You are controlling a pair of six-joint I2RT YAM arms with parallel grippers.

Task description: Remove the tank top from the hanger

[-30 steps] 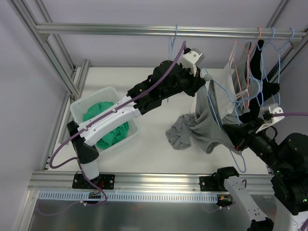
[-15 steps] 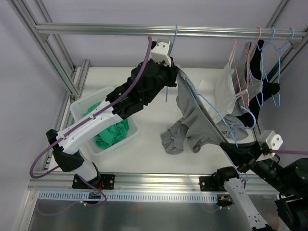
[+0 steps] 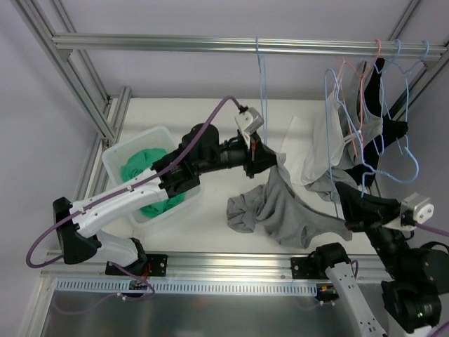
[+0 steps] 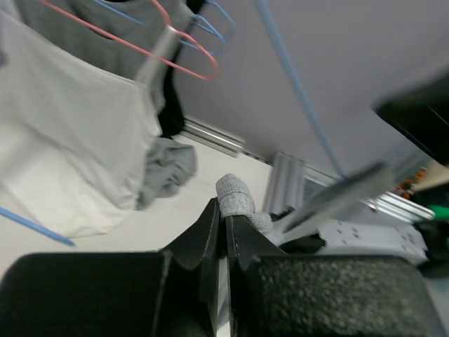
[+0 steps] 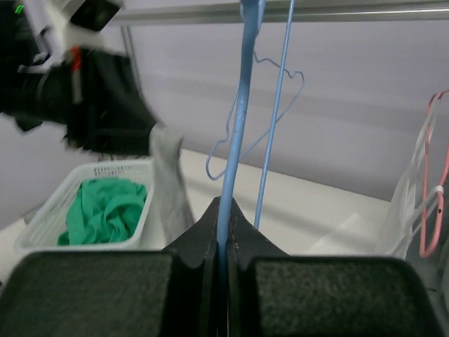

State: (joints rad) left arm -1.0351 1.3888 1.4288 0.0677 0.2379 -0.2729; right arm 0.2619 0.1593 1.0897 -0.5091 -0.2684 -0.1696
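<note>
The grey tank top (image 3: pixel 277 210) hangs above the white table, one strap lifted. My left gripper (image 3: pixel 270 160) is shut on that strap, and the grey fabric (image 4: pixel 235 194) shows pinched between its fingers. My right gripper (image 3: pixel 349 196) is shut on the wire of a blue hanger (image 3: pixel 328 119), which stands up beside the hanging clothes. In the right wrist view the blue wire (image 5: pixel 237 133) runs up from between the closed fingers, with the grey strap (image 5: pixel 168 182) to its left. The tank top's right end lies under the right gripper; I cannot tell whether it touches the hanger.
A white basket (image 3: pixel 116 158) holding green cloth (image 3: pixel 151 179) stands at the left. A bare blue hanger (image 3: pixel 261 91) hangs from the rail (image 3: pixel 175 43). White and dark garments on pink and blue hangers (image 3: pixel 365 119) crowd the back right corner.
My left gripper has swung left and then toward the near side with the strap. The tank top has slid along the hanger and hangs from my left gripper. My right gripper has kept hold of the hanger.
</note>
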